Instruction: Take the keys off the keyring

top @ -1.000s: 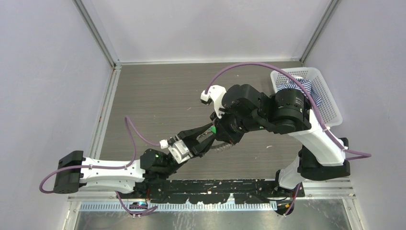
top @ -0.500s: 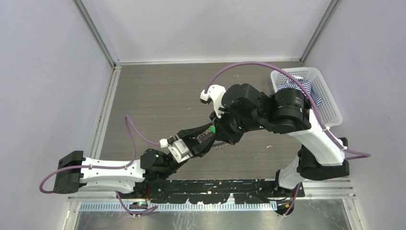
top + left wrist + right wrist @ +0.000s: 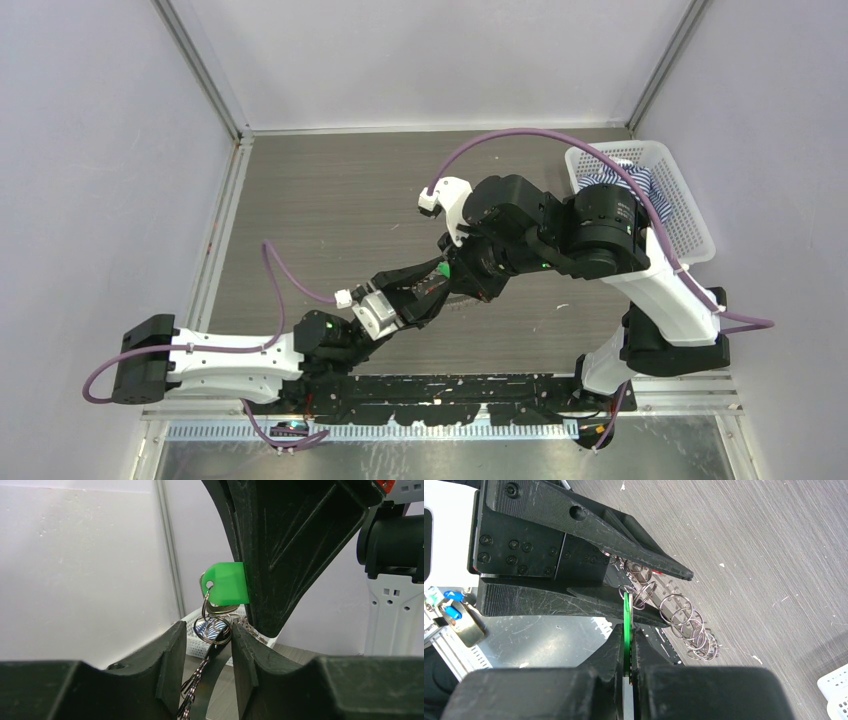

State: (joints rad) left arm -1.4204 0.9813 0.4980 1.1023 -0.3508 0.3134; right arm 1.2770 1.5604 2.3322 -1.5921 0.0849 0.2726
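Keys [image 3: 220,611] on a silvery keyring [image 3: 214,630] hang over the tabletop's [image 3: 330,200] middle, with open surface toward its far and left edges. We see the right gripper [image 3: 626,630] clamped on the green key [image 3: 227,582]. The left gripper [image 3: 207,630] straddles the keyring, and we cannot tell if it pinches.

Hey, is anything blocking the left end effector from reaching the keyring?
Nothing visible. The keyring sits right between the fingers of the left end effector, while the right end effector pinches the green key.
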